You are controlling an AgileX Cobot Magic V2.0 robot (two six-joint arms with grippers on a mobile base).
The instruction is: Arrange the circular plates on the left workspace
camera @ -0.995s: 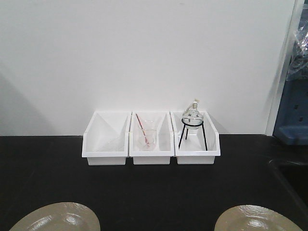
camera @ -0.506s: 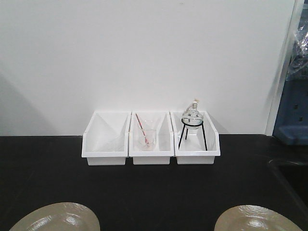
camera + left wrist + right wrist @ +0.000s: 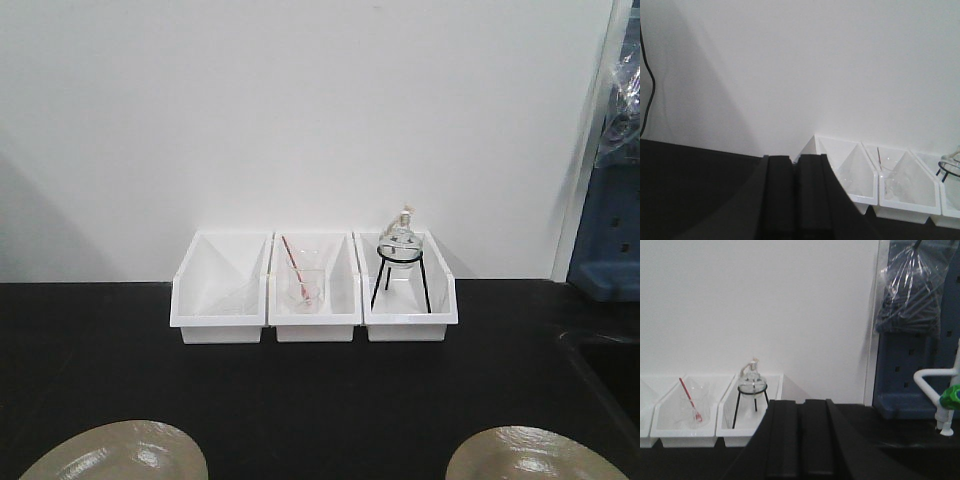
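Two beige circular plates lie on the black countertop [image 3: 330, 400] at the bottom edge of the front view, one at the left [image 3: 120, 455] and one at the right [image 3: 530, 455], both cut off by the frame. Neither arm shows in the front view. In the left wrist view my left gripper [image 3: 794, 165] is shut, its black fingers pressed together with nothing between them, pointing toward the white bins [image 3: 860, 175]. My right gripper [image 3: 801, 410] is likewise shut and empty in the right wrist view. No plate shows in either wrist view.
Three white bins stand in a row against the back wall: one with something clear in it, one with a beaker and red stirrer [image 3: 305, 285], one with a glass flask on a black tripod [image 3: 402, 255]. A sink basin [image 3: 610, 365] and white tap [image 3: 940, 390] lie at the right.
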